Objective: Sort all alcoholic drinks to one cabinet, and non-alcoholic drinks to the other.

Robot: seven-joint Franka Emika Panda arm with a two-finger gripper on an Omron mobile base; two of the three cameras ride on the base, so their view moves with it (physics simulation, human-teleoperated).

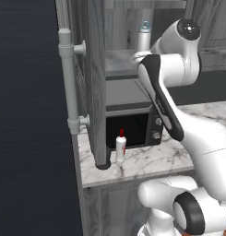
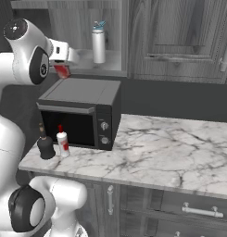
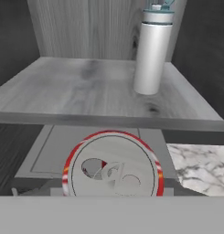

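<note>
My gripper (image 2: 63, 64) is shut on the small red soda can (image 2: 62, 71), held tilted above the microwave's left rear corner, just in front of the open cabinet shelf (image 3: 81, 93). In the hand view the can's silver top (image 3: 112, 170) sits right below the shelf edge. The slim pale-grey bottle with a light-blue cap (image 3: 152, 52) (image 2: 98, 42) (image 1: 144, 38) stands upright on that shelf, to the right. On the counter in front of the microwave stand the white red-capped bottle (image 2: 63, 141) (image 1: 121, 146) and the squat dark bottle (image 2: 45, 146).
A black microwave (image 2: 80, 113) (image 1: 133, 126) sits on the marble counter (image 2: 170, 152) under the shelf. The opened cabinet door (image 1: 93, 73) juts out at the left. Closed upper cabinets (image 2: 179, 37) are to the right.
</note>
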